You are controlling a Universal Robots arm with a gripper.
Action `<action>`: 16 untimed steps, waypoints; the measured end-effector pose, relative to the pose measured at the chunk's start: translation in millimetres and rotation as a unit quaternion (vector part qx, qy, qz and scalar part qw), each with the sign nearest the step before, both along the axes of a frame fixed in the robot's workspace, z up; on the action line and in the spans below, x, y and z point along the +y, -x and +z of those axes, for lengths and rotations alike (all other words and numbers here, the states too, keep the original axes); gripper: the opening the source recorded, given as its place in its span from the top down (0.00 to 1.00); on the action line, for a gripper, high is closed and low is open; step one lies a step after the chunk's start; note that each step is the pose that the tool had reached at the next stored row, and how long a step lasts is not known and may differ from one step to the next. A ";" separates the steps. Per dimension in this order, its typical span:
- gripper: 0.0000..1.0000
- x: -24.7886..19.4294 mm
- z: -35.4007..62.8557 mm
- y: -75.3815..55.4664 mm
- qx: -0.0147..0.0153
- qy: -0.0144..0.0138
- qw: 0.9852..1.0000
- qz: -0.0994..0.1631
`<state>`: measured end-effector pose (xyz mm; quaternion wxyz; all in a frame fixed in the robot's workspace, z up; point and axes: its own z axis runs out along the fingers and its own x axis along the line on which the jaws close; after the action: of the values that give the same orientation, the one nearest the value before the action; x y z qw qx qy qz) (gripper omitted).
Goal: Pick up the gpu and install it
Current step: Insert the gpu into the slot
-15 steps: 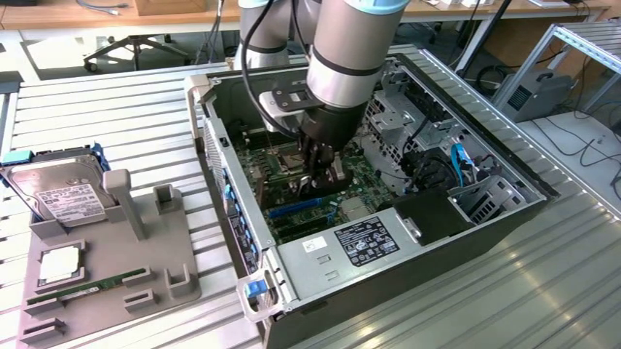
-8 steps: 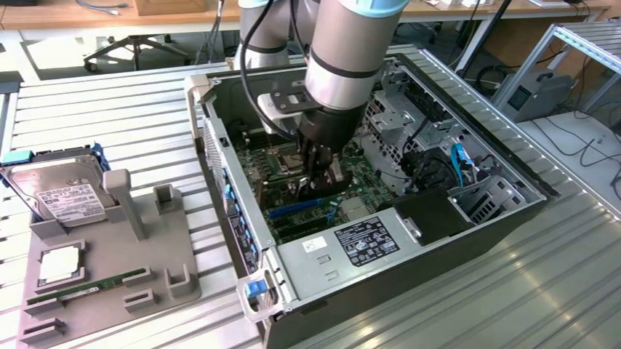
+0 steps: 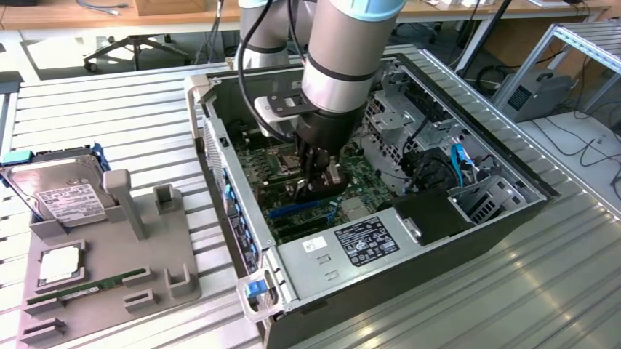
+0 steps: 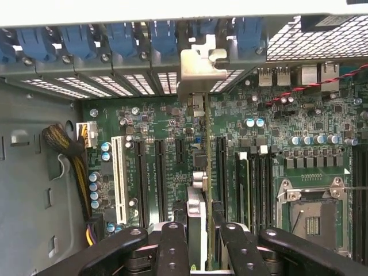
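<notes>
Item: slim black gpu (image 4: 198, 172) with pale metal bracket, edge-on, clamped in our black gripper (image 4: 200, 238) above the green motherboard (image 4: 264, 149) slots. We judge it needs squaring: bracket to rear opening, then even downward pressure.

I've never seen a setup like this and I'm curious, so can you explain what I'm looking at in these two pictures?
A robot arm reaches into an open computer case lying on a slatted metal table. One picture looks from outside; the other comes from a camera on the arm's wrist. The gripper holds a gpu, a slim card seen edge-on, above the green motherboard, its pale bracket near the case's rear wall. Beside the case, a grey tray carries a hard drive and a memory stick.
</notes>
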<state>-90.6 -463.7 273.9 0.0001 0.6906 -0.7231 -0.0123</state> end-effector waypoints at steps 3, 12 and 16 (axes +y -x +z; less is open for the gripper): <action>0.73 0.2 -1.2 1.8 0.000 0.001 1.000 0.000; 0.73 2.5 -6.1 5.0 0.000 0.004 1.000 0.000; 0.73 4.1 -8.4 7.2 0.000 0.004 1.000 0.000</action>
<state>-97.8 -459.6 265.5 0.0028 0.6906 -0.7232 -0.0094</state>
